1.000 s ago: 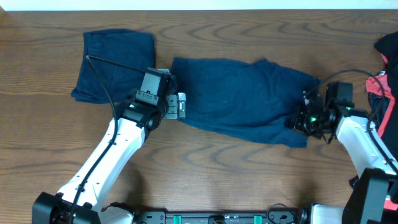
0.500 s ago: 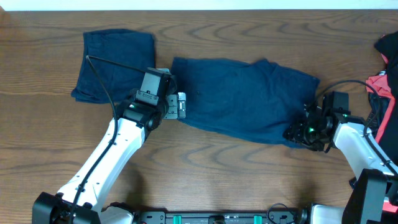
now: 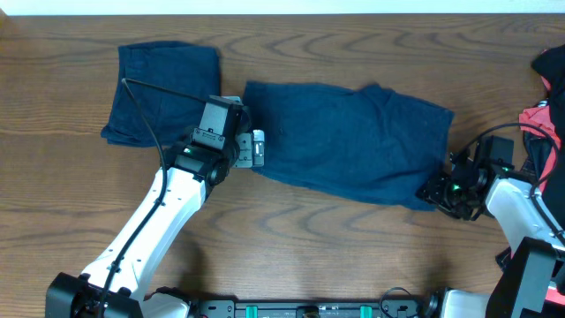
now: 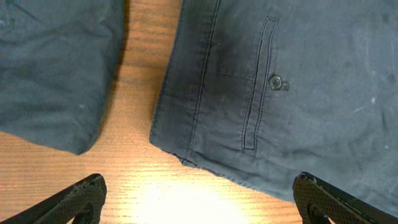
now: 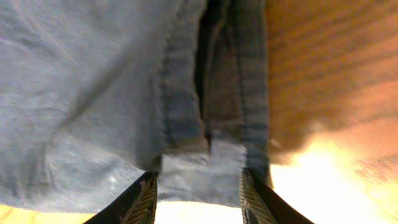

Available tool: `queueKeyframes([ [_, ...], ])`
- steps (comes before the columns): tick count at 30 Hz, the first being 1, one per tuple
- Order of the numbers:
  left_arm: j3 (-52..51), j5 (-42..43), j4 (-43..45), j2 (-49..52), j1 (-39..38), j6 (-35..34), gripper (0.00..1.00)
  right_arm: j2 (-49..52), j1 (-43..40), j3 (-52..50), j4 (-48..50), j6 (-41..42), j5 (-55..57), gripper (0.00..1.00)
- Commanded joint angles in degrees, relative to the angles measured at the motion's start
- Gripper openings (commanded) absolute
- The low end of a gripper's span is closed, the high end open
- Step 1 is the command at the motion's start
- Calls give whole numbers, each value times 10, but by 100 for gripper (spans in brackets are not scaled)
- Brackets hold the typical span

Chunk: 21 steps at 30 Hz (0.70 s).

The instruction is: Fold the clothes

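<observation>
Brown wood grain covers the surface [image 3: 353, 256], and both arms reach over it from the near edge. The left claw [image 3: 258, 148] hangs with its fingers spread wide at the left end of the dark navy shorts [image 3: 344, 141] and grips nothing. In its wrist view, the waistband edge and a small button [image 4: 275, 81] lie below it. The right claw [image 3: 434, 188] is at the near right corner of the shorts. In the right wrist view the hem lies between its two fingers [image 5: 148, 198], which stand somewhat apart. I cannot tell if they press the cloth.

The shorts lie flat across the middle of the surface, stretched from left to right. Farther away at the left, a second dark blue garment [image 3: 163, 88] lies folded, with a strip of wood between it and the shorts. At the far right edge lies a red-and-black garment [image 3: 540, 117].
</observation>
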Motion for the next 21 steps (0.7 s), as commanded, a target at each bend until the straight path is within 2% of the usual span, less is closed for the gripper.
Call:
queueKeyframes([
  [1, -5, -7, 4, 3, 0, 6, 98, -5, 5, -15, 21, 7, -36, 45],
  [5, -5, -7, 4, 3, 0, 6, 97, -5, 8, -26, 49, 11, -44, 43],
  [13, -7, -7, 4, 3, 0, 6, 97, -5, 8, -25, 100, 11, -104, 21],
  [21, -8, -7, 4, 3, 0, 6, 98, -5, 8, -23, 111, 11, -122, 9],
])
